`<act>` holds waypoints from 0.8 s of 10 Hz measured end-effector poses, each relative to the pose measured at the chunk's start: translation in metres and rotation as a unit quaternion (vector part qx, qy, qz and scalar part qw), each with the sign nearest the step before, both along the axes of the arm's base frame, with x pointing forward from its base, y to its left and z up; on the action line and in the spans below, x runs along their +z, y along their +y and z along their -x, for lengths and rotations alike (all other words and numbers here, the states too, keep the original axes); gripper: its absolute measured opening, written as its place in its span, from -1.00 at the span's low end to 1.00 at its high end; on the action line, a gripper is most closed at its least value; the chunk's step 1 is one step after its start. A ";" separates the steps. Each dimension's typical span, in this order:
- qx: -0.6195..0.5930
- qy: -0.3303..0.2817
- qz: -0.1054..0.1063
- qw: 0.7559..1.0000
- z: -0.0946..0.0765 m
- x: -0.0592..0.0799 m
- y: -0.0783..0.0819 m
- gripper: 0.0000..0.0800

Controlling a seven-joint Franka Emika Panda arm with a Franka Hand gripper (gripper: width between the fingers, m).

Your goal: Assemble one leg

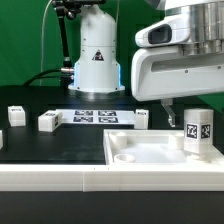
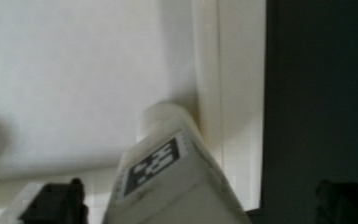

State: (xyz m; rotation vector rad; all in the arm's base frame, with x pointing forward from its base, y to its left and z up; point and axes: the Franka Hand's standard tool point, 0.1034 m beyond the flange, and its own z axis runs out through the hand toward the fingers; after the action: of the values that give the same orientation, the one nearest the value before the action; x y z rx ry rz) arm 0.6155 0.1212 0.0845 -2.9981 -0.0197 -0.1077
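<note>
Leg (image 2: pixel 163 165) between the spread jaws

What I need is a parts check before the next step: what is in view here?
leg: 1, white with a black-and-white tag, upright at the panel's front corner on the exterior view's right
panel: 1, white, tray-like, at the front of the table
small pieces: 4, white, on the table, three to the exterior view's left of the marker board, one to its right
marker board: 1, white with tags, flat, mid-table
table: 1, black, under everything
arm base: 1, white, behind the marker board
gripper: 1, white with dark fingers, open, over the leg
</note>
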 end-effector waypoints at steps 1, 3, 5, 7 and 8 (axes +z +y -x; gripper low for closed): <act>0.037 -0.009 0.003 0.999 -0.002 0.001 -0.002 0.62; 0.108 -0.037 0.011 0.993 -0.008 0.001 -0.010 0.62; 0.155 -0.038 0.016 0.987 -0.002 -0.007 -0.012 0.62; 0.150 -0.037 0.015 0.988 -0.002 -0.008 -0.012 0.62; 0.150 -0.037 0.015 0.988 -0.002 -0.008 -0.012 0.62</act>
State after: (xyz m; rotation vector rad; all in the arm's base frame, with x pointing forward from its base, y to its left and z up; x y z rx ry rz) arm 0.6178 0.1094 0.0767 -2.9772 -0.4824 -0.1866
